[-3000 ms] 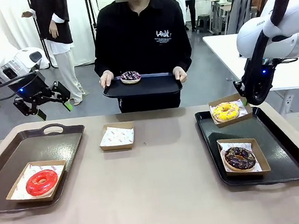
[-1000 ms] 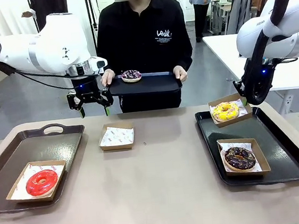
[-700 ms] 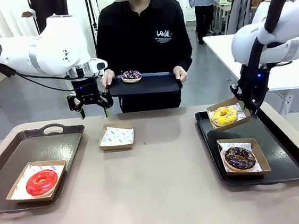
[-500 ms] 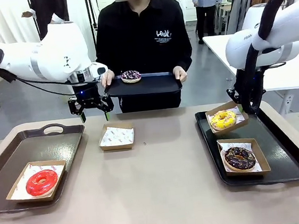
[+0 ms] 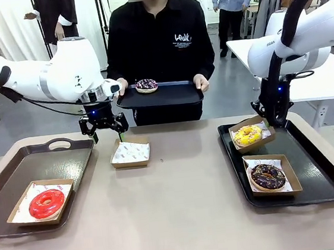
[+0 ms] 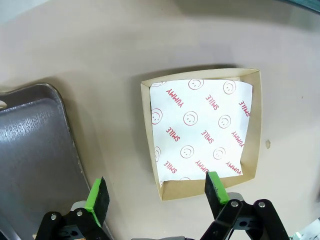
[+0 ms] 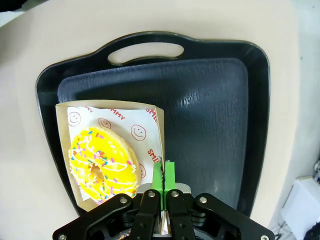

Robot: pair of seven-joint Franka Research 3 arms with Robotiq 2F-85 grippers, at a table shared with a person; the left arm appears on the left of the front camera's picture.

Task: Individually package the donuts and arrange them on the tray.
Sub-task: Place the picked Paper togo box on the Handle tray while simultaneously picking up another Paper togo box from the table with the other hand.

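Two grippers: the right gripper (image 7: 163, 186) was pinched on the paper-lined wall of the yellow donut's box (image 5: 251, 133); the left gripper (image 6: 156, 196) stood wide, holding nothing.
Right grip, reason: the hold on the box edge, at about 2 o'clock of the yellow donut (image 7: 102, 163), let the arm carry the donut without touching the icing.
Right placement: the box hung tilted over the 11 o'clock corner of the right tray (image 5: 324, 174), probably to sit beyond the chocolate donut (image 5: 268, 176).
Left hover, reason: the pads straddled the left wall of the empty box (image 6: 202, 131) on the table, seemingly to take that wall.
Other donuts: the red donut (image 5: 46, 203) lay boxed at 5 o'clock on the left tray (image 5: 69, 156); the dark donut (image 5: 146, 85) lay unboxed on the person's tray (image 5: 176, 94).
Change over three seconds: the left arm had swung in from 9 o'clock and dropped over the empty box; the yellow donut's box had sunk and slid toward 9 o'clock.
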